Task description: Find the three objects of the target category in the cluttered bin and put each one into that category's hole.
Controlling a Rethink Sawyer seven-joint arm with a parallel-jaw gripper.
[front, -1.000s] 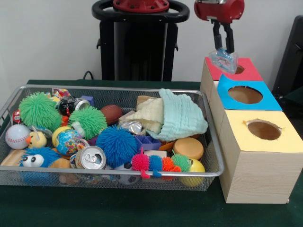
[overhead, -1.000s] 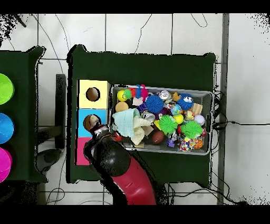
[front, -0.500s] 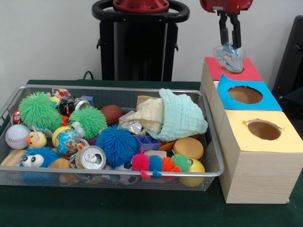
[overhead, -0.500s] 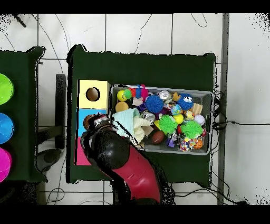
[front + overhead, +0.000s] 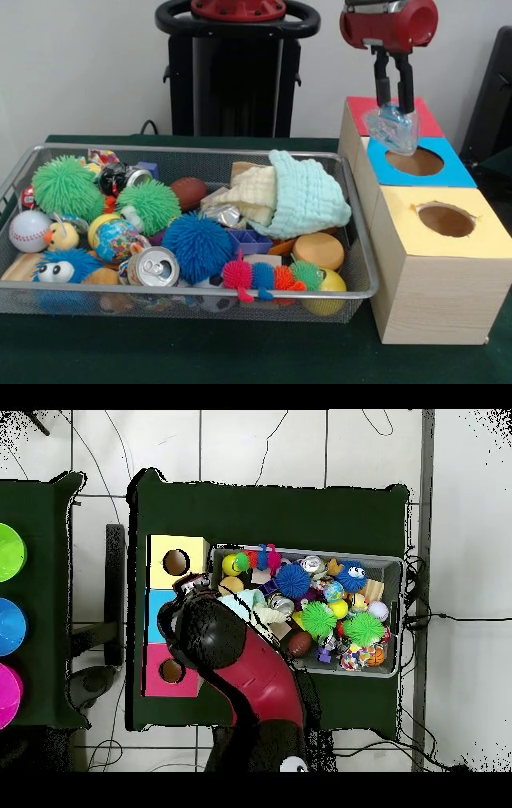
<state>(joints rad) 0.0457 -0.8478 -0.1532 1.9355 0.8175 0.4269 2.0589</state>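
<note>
Crinkled clear plastic wrapper (image 5: 393, 127), pinched by gripper (image 5: 394, 104)

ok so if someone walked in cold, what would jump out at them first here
Probably the red gripper hanging over the row of boxes at the right, pinching a crumpled clear plastic piece at the edge of the blue-topped box, beside its hole. Next, the wire mesh bin at the left, heaped with bright fuzzy balls, a baseball, a soda can and a pale mint cloth draped over the pile.
</note>
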